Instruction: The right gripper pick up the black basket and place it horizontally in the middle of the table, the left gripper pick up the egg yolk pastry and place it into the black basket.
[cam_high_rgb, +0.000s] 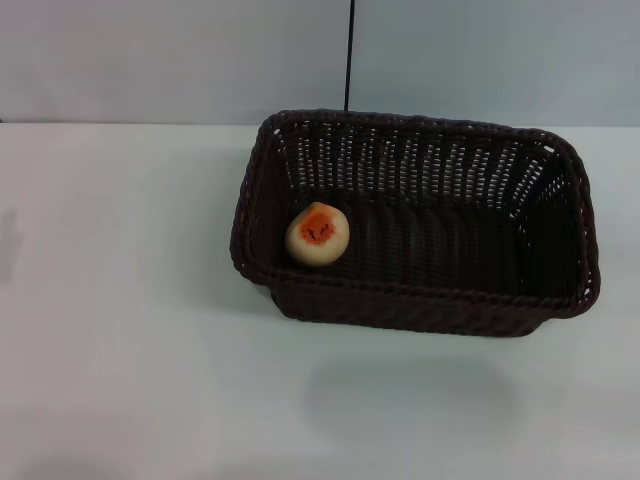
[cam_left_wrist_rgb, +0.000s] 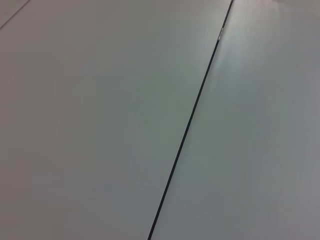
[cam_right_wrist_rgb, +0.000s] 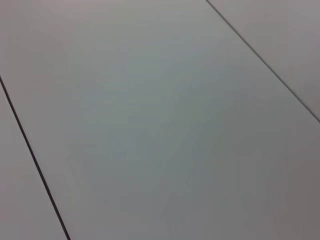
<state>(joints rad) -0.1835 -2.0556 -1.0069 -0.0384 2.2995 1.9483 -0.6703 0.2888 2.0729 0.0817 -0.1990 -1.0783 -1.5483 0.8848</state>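
A: Where are we seeing the egg yolk pastry (cam_high_rgb: 317, 233) sitting?
B: Inside the black basket (cam_high_rgb: 420, 300), at its left end, on the desk (cam_high_rgb: 120, 330).
A: Jaws?
B: We're seeing none, so can't tell. One pastry, one basket.

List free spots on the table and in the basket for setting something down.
The table is bare left of the basket and along the near edge in front of it. Inside the basket, everything right of the pastry is free. Only the basket's left end, holding the pastry, is taken. No end effector shows.
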